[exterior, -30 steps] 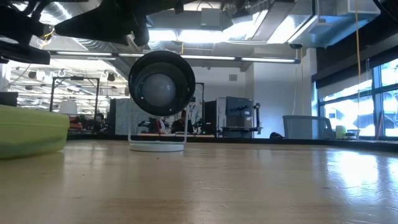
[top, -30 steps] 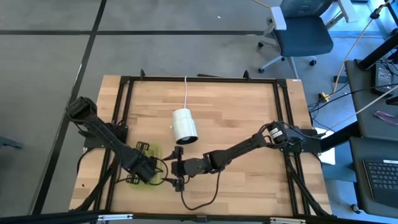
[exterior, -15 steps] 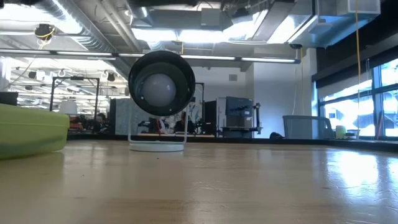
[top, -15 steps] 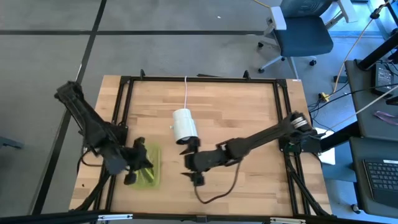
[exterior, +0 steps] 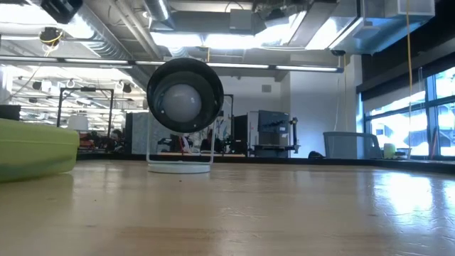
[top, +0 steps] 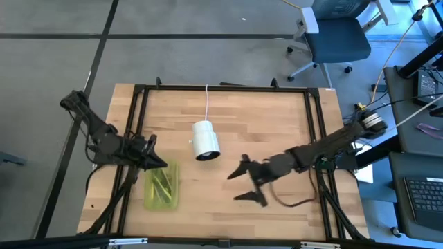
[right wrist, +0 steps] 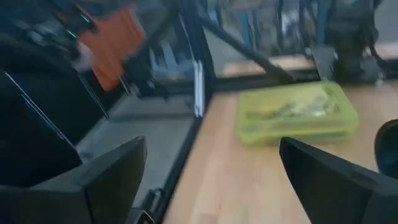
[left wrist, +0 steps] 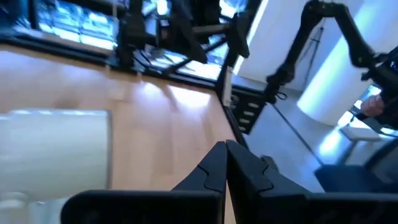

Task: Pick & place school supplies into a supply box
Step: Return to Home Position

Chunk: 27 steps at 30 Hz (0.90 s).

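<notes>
I find the supply box (top: 161, 185) in the lower left of the high view, flat on the counter (top: 277, 117) close to the left rail, with its long side running up the frame. The lid is down. Through the translucent yellow-green plastic I can make out thin pens or pencils (right wrist: 283, 111), but not which ones. In the low view only its rounded green edge shows, at the far left on the wood.

My left end effector (top: 158, 162) sits just above the box's upper end in the high view. It is near the box but not gripping it, and from above I cannot judge its height over the box. The left wrist view shows its fingers (left wrist: 211, 169) pressed together, tip to tip.

My right end effector (top: 240, 185) is at lower centre of the high view, well to the right of the box with bare wood between them. Its fingers are spread wide and carry nothing. The right wrist view looks across the counter at the box, well apart from the fingers.

A white cylinder (top: 205, 139) on a cord (top: 208, 104) lies at upper centre, between the two arms and apart from the box.
</notes>
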### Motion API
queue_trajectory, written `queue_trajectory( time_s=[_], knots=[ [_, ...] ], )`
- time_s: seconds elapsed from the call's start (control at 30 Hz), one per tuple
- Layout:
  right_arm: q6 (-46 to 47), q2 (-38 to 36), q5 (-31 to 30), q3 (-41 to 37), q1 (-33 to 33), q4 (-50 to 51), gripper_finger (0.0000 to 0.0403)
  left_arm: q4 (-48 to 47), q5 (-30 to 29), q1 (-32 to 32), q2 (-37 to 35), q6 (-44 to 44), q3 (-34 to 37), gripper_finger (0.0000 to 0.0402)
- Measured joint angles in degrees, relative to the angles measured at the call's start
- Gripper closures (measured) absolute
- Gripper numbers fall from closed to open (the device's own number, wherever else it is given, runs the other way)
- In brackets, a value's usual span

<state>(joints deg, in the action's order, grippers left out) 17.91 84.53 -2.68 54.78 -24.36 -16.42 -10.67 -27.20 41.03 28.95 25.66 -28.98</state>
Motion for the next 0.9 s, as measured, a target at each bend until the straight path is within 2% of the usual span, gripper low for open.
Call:
queue_trajectory(
  time_s=[0.2, 0.43, 0.6, 0.73, 0.9],
  knots=[
    [1.65, -6.76, -0.46, -21.86, -0.53, -26.57, 0.0034, 0.52, 0.1, -3.92, -8.26, -4.43, 4.75, 0.0398],
    [-0.26, -7.91, -5.8, -37.33, -0.52, -52.63, 0.0034, 3.52, 2.36, -10.03, -18.66, -3.95, 13.22, 0.0398],
    [1.26, -7.84, -7.14, -42.83, -0.55, -59.85, 0.0034, 4.81, 5.23, -13.79, -24.83, -2.76, 18.09, 0.0398],
    [-1.01, -7.84, -7.61, -44.36, -0.51, -60.45, 0.0034, 4.58, 6.24, -17.08, -28.87, -1.07, 21.94, 0.0398],
    [-1.39, -7.82, -9.77, -49.35, -0.51, -68.12, 0.0034, 6.69, 10.71, -21.08, -28.9, 1.27, 25.41, 0.0398]
  ],
)
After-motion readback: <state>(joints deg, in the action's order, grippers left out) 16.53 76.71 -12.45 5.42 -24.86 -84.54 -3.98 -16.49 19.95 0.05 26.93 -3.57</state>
